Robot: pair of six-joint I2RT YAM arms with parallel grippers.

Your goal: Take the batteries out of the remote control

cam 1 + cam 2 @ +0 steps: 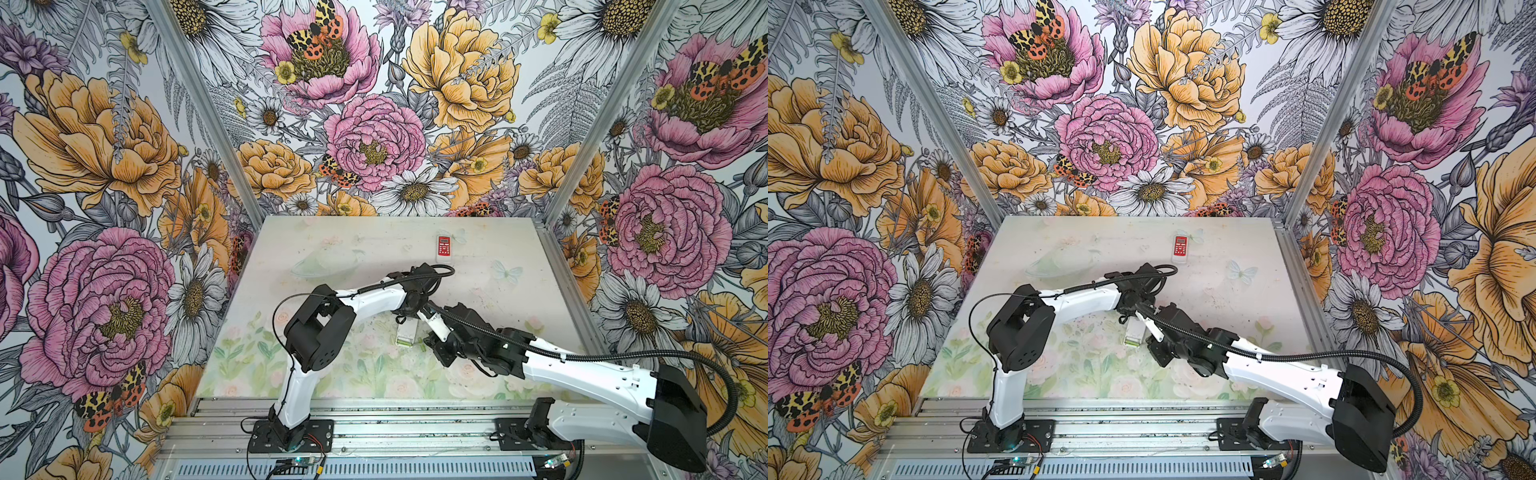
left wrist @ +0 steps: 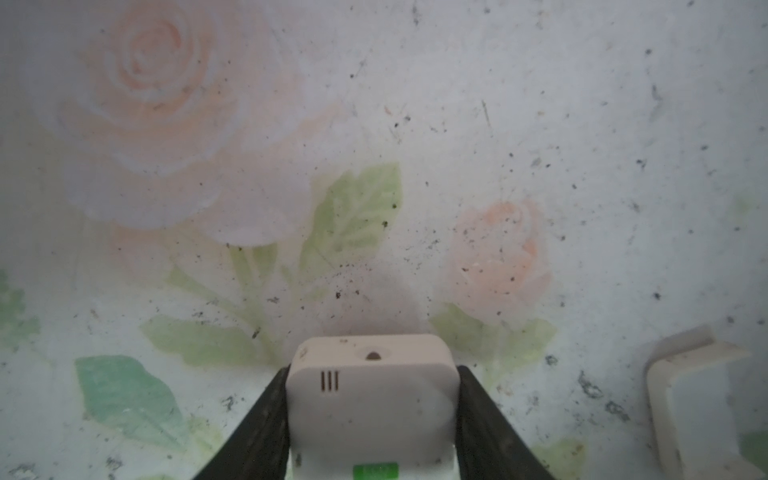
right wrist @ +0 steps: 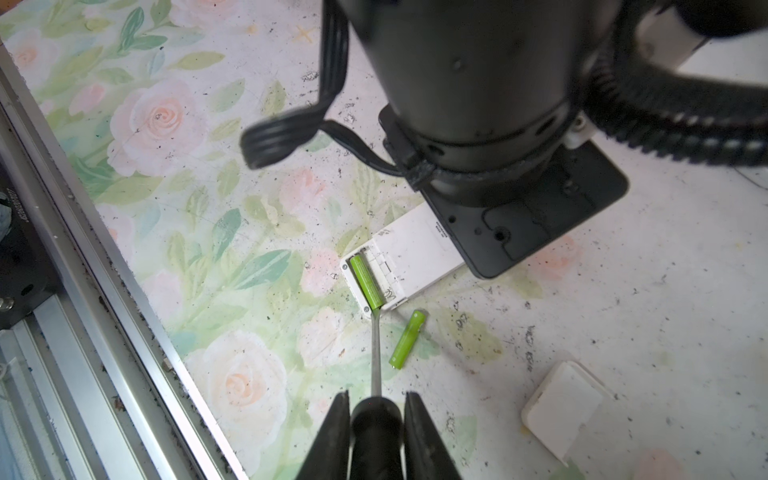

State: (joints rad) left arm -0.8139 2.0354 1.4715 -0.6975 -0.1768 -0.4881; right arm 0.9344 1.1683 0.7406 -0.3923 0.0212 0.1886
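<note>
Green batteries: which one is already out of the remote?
The loose green battery on the table, beside the screwdriver shaft. The other green battery sits inside the open compartment of the white remote.

It's a robot test booth in a lab, for all the flowers, and not anybody's home. The walls are flat panels printed with huge peonies and daisies, set between bare aluminium posts at the corners. The surface has a pale rose print, scuffed and speckled with dark grit. Along its near edge runs an aluminium rail with black base plates bolted to it. They carry two white-and-black machines, the left arm and the right arm, trailing corrugated cable. A small circuit board with loose wires and a lit lamp sits at the front edge.
</note>
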